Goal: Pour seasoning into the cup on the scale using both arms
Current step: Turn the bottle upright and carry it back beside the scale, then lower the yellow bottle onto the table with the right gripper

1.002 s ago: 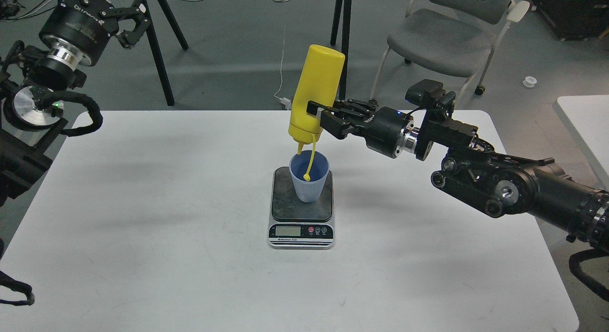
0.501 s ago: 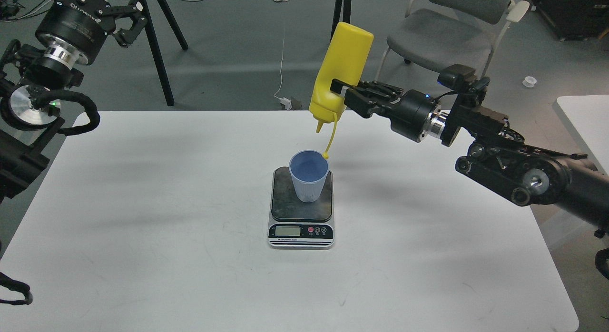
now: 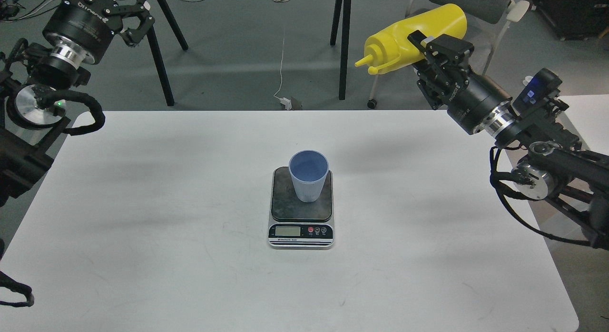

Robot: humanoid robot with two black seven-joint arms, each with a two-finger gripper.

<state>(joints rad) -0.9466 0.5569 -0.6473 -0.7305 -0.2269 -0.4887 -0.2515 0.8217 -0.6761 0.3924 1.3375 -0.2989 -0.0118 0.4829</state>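
The light blue ribbed cup (image 3: 309, 176) stands upright on the dark platform of the small scale (image 3: 301, 227) at the table's middle. My right gripper (image 3: 435, 42) is shut on the yellow squeeze bottle (image 3: 413, 37) and holds it high beyond the table's far right edge, lying almost sideways with its nozzle pointing left. The cap's tether shows. My left gripper (image 3: 135, 20) is raised at the far left, off the table, its fingers spread and empty.
The white table (image 3: 142, 218) carries only the scale and cup. Black stand legs (image 3: 159, 61) and a grey chair (image 3: 476, 4) stand behind the table. A second white table (image 3: 587, 113) edges in at the right.
My right gripper has lifted the bottle up and to the right, away from the cup, and turned it from nozzle-down to nearly horizontal. The left arm has barely moved.
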